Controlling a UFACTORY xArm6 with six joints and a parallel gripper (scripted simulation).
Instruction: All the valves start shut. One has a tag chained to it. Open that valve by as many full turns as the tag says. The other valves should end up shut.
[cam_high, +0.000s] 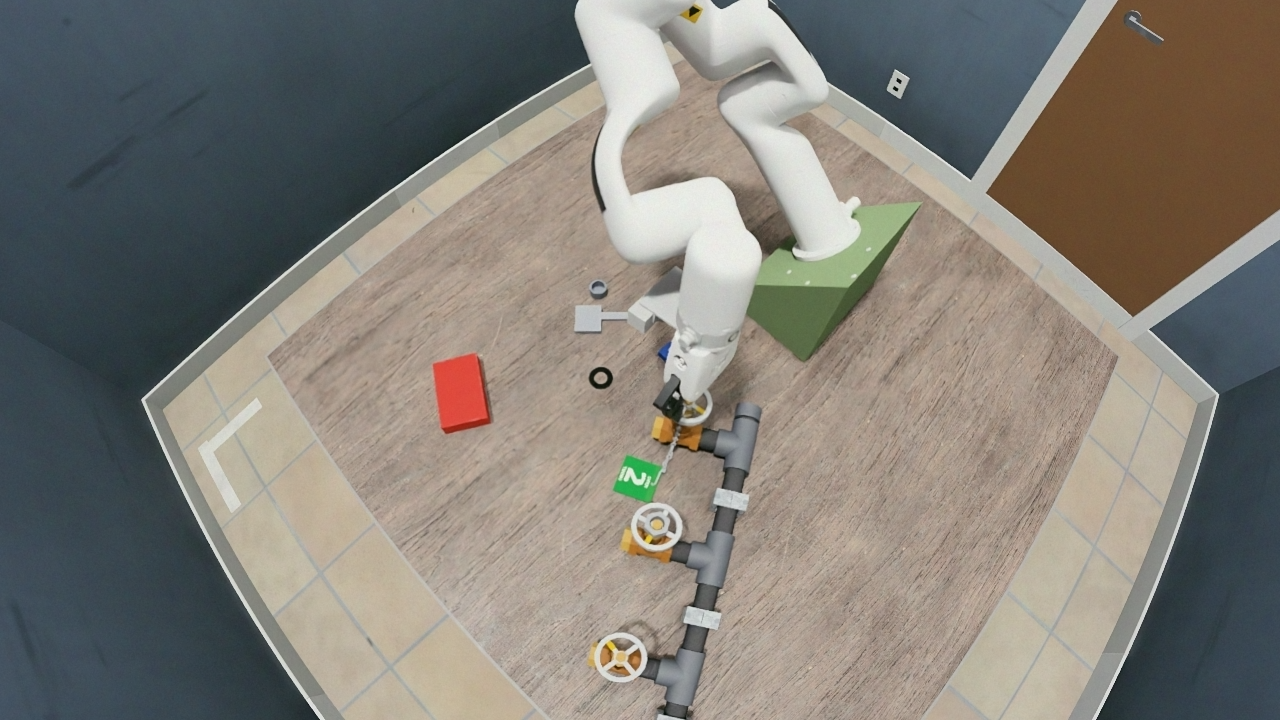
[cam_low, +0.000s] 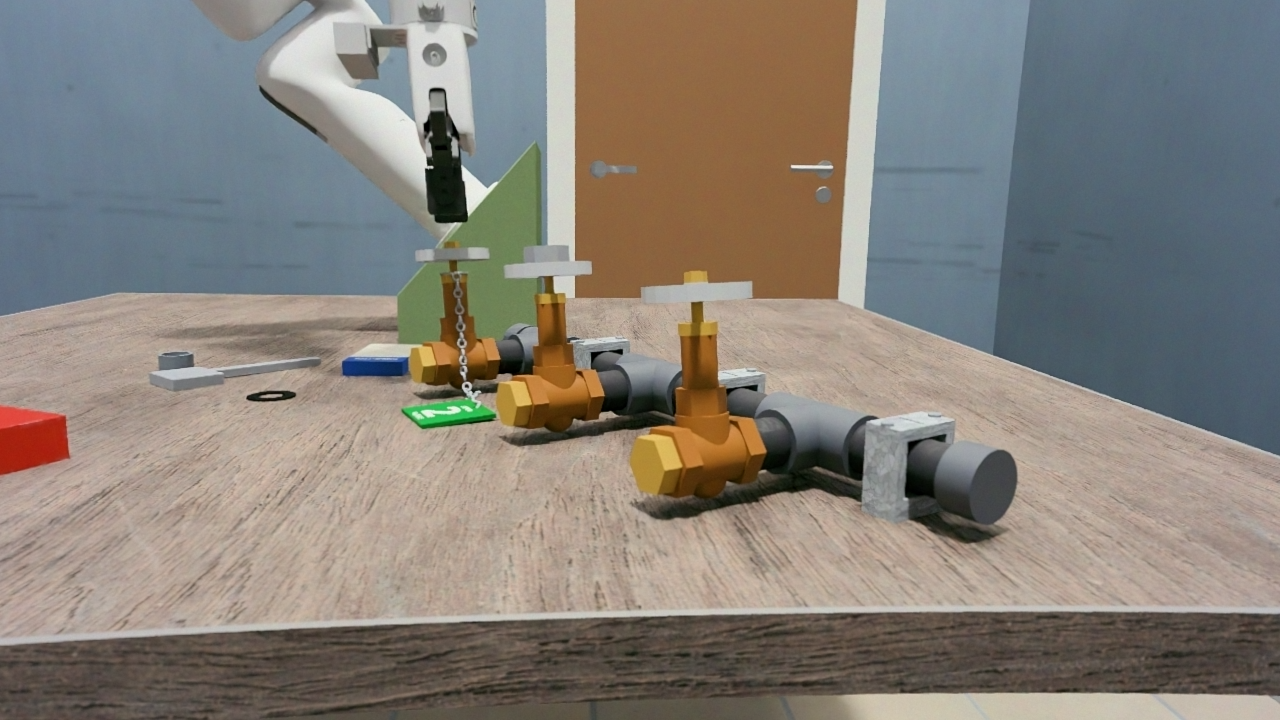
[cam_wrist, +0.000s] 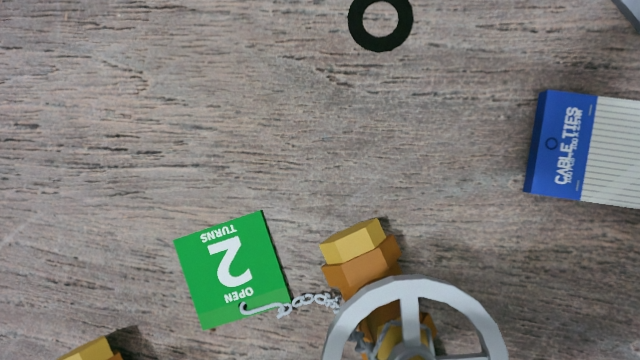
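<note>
Three brass valves with grey handwheels stand along a grey pipe (cam_high: 716, 555) (cam_low: 814, 434). The far valve (cam_high: 666, 430) (cam_low: 452, 353) (cam_wrist: 360, 255) has a chain leading to a green tag (cam_high: 636, 475) (cam_low: 447, 412) (cam_wrist: 231, 270) that reads "OPEN 2 TURNS" and lies flat on the table. My gripper (cam_high: 682, 402) (cam_low: 445, 214) is open and empty. It hangs a short way above this valve's handwheel (cam_low: 452, 254) (cam_wrist: 415, 320) without touching it. The middle valve (cam_high: 649, 537) (cam_low: 546, 267) and the near valve (cam_high: 615, 652) (cam_low: 696, 291) stand apart from the gripper.
A black ring (cam_high: 604, 371) (cam_low: 270, 394) (cam_wrist: 380, 20), a blue cable-ties pack (cam_low: 375, 365) (cam_wrist: 585, 150), a grey tool (cam_high: 595, 317) (cam_low: 187, 377) and a small grey sleeve (cam_high: 597, 288) lie behind the tagged valve. A red block (cam_high: 460, 392) (cam_low: 31, 438) lies to the left. The green wedge base (cam_high: 823, 286) carries the arm.
</note>
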